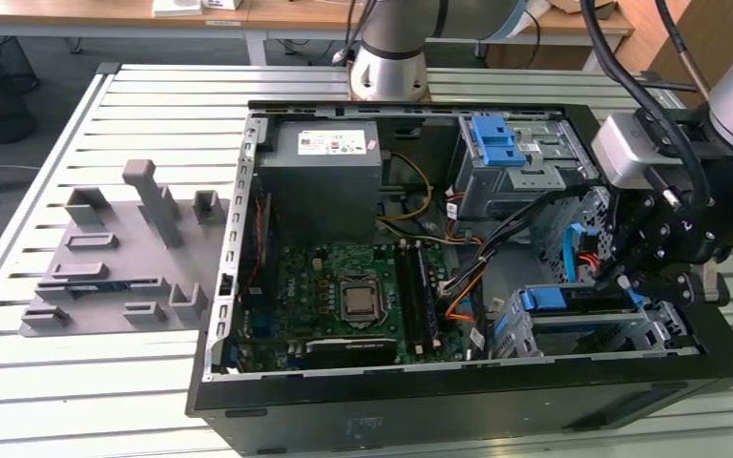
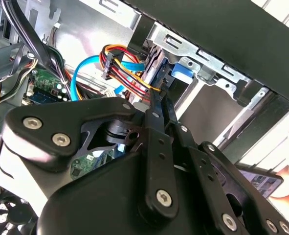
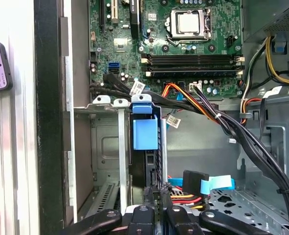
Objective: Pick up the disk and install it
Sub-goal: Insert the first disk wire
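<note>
Over the open computer case (image 1: 469,401), in the exterior view, the gripper (image 1: 653,277) hangs low at the exterior view's right side. It is just above the metal drive cage (image 1: 596,329). The disk (image 1: 548,303) stands on its edge in that cage, with its blue handle tab on top.

Next, in the second wrist view, the two black fingers (image 2: 156,122) are pressed close together. They point at the disk's end near the coloured cables. I cannot tell if they pinch anything.

Last, in the first wrist view, the disk (image 3: 145,134) sits upright in its slot beside the green board (image 3: 173,39). It looks hard, stiff and a bit heavy, and bumps could hurt it. The blue frame looks like the safe place to hold.
</note>
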You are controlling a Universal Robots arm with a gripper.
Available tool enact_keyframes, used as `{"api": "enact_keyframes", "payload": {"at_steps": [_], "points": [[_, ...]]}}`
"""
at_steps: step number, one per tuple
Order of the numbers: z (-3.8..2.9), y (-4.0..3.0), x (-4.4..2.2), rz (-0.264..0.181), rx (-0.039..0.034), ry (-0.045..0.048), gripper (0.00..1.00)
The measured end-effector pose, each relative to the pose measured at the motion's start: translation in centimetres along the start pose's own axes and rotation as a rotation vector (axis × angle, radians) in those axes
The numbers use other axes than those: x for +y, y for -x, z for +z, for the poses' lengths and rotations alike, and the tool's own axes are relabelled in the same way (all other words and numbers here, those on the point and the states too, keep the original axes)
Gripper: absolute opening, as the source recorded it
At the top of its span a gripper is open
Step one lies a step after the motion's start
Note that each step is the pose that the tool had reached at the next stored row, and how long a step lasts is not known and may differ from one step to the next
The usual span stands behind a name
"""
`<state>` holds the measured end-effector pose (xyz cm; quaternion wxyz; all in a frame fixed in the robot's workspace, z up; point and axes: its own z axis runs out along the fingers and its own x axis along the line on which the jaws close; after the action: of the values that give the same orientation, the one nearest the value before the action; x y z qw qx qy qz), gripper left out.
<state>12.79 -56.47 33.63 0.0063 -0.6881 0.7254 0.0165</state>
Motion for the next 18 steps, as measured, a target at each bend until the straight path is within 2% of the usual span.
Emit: {"api": "enact_keyframes", "payload": {"at_steps": [18], "points": [[0.22,-0.01,-0.02,0.000,-0.0017,0.0004,0.16]]}}
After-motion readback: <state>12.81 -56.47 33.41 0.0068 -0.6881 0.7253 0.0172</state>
